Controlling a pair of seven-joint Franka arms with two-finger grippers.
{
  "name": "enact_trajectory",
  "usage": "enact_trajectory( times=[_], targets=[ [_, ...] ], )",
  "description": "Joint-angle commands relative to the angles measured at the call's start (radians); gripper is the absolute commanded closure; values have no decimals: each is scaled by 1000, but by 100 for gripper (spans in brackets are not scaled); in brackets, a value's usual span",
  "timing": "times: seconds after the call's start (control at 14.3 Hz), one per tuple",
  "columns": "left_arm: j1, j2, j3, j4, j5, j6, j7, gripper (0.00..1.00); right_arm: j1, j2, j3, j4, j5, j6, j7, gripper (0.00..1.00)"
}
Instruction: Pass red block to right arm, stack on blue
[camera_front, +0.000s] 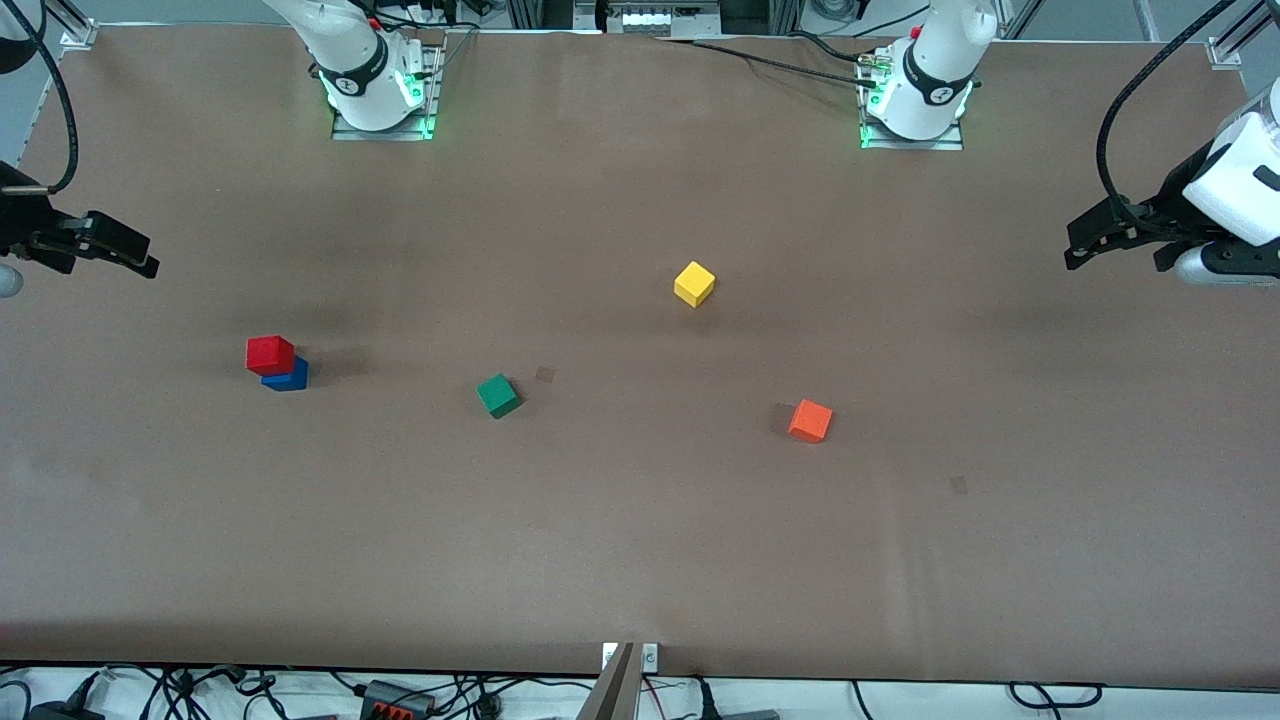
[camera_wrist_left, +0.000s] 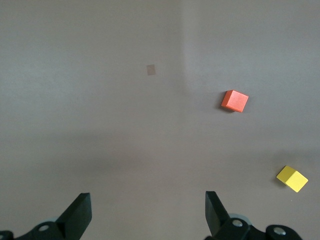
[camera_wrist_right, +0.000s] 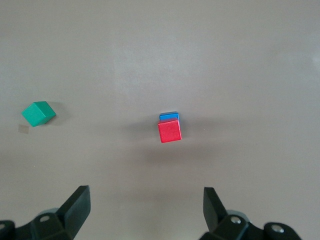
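Orange cube, green cube apart.

Orange cube, yellow cube (well apart)

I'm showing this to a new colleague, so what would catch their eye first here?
The red block sitting on the blue block, toward the right arm's end of the table. Both grippers, left and right, hang open and empty at the table's ends, with green, yellow and orange cubes scattered between.
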Motion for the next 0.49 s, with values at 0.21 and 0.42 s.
enact_trajectory(
  times=[0.21,0.42],
  targets=[
    [-9,13,5,31,13,-20,-1,0,-5,-23,14,-27,-19,16,2,0],
    [-9,13,5,31,13,-20,-2,0,-5,-17,14,-17,-19,21,2,0]
  ],
)
